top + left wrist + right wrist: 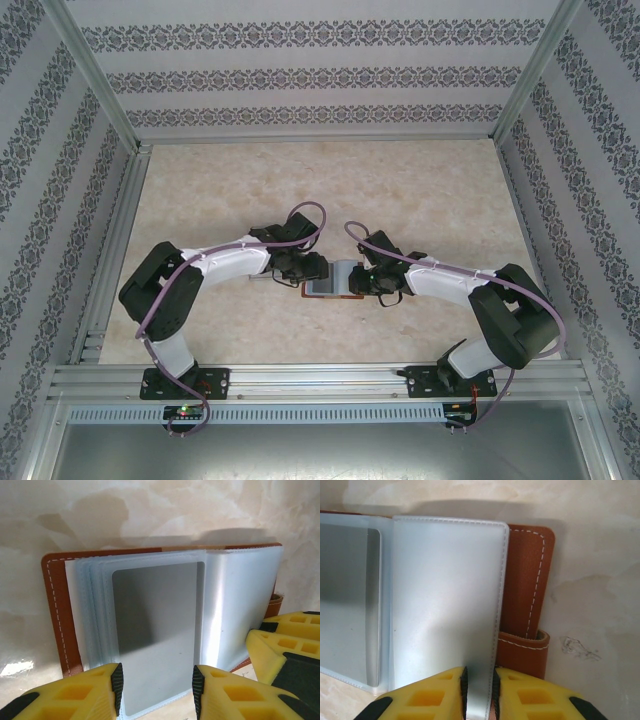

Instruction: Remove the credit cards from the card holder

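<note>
The card holder (333, 290) lies spread open mid-table between both grippers, with reddish-brown leather (55, 615) under clear sleeves. A pale grey credit card (155, 630) sits inside the top left sleeve, also seen as the credit card (345, 605) in the right wrist view. My left gripper (157, 689) is open and straddles the card's near end without touching it. My right gripper (479, 692) is closed to a narrow gap on the right sleeve's (445, 595) edge strip, holding it. The snap tab (522, 652) is beside it.
The right arm's yellow fingers (285, 645) crowd the left wrist view at the lower right of the holder. Patterned walls and a metal frame (110, 230) enclose the marble tabletop (330, 190). Both arms bend inward over the near half of the table.
</note>
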Available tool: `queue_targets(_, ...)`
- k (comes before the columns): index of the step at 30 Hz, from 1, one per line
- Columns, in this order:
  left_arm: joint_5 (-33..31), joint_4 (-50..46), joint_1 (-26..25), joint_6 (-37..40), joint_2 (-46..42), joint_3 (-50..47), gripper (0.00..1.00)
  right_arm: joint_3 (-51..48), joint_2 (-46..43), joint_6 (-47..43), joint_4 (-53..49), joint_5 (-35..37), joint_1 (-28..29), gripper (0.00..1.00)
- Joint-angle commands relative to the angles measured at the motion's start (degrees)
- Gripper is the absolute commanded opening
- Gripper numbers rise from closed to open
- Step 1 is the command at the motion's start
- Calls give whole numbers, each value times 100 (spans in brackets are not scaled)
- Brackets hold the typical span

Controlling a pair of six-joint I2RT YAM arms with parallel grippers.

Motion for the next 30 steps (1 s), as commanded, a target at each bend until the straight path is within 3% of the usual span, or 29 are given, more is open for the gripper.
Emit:
queue_targets(1, 133, -151, -77, 25, 227, 59, 43, -34, 169, 13, -159, -4, 2, 25)
queue_targets(12, 200, -120, -86, 29, 327, 81, 43, -34, 167, 17, -144, -11, 9, 25)
queue_targets(20, 825, 513, -95, 12, 369, 54, 45, -7, 220, 26, -131, -22, 35, 25)
queue_targets(30, 838, 537, -95, 27, 278, 81, 45, -16, 207, 34, -132, -4, 51, 25)
